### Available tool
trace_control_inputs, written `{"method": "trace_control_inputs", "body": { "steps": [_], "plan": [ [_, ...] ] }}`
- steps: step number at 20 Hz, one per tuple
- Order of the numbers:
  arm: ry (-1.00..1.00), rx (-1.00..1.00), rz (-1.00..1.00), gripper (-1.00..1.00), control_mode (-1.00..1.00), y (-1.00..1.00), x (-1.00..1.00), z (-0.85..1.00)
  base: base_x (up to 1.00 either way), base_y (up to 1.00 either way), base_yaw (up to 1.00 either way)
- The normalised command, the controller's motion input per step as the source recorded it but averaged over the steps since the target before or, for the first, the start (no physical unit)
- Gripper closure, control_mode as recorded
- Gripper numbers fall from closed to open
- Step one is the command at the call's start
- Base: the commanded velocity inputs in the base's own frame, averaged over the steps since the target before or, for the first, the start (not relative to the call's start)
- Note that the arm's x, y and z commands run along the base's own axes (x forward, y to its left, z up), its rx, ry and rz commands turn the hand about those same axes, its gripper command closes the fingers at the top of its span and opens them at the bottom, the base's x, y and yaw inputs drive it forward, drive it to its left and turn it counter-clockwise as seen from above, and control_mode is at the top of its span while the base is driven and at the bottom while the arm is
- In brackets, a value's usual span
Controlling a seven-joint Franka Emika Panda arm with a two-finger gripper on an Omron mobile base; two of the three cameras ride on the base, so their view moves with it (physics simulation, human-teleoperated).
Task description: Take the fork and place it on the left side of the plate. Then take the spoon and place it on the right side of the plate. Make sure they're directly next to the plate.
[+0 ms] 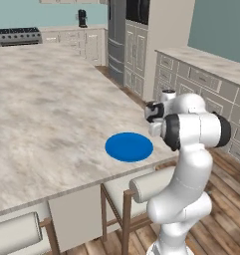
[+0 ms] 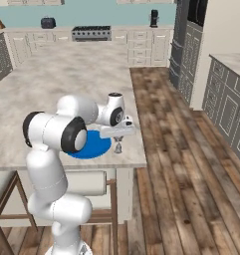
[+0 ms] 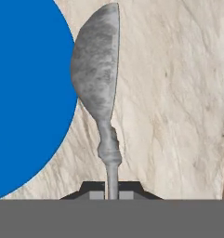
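We hold small grey metallic spoon with oval bowl (image 3: 97, 79) by thin handle, two-finger gripper (image 3: 112, 193) clamped narrow on it, hanging low near right edge of marbled counter (image 1: 52, 109). Flat round bright blue plate (image 1: 129, 147) sits near counter's front edge; spoon bowl just beside plate rim. Risk: spoon looks tilted on edge, so release could roll it onto plate or toward counter edge. Fork not visible; fingertips cut off at bottom of hand view.
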Motion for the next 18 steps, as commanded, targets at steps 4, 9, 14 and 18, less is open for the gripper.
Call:
{"method": "trace_control_inputs", "body": {
  "steps": [4,9,14,18],
  "plan": [
    [0.01,0.00,-0.02,1.00,-1.00,0.00,0.30,-0.37,0.00,0.00,0.00],
    [0.00,0.00,-0.02,1.00,-1.00,0.00,0.14,-0.23,0.00,0.00,0.00],
    [0.00,0.01,0.00,1.00,-1.00,0.00,0.16,-0.19,0.00,0.00,0.00],
    [0.00,0.02,0.00,1.00,-1.00,0.00,0.23,-0.21,0.00,0.00,0.00]
  ]
}}
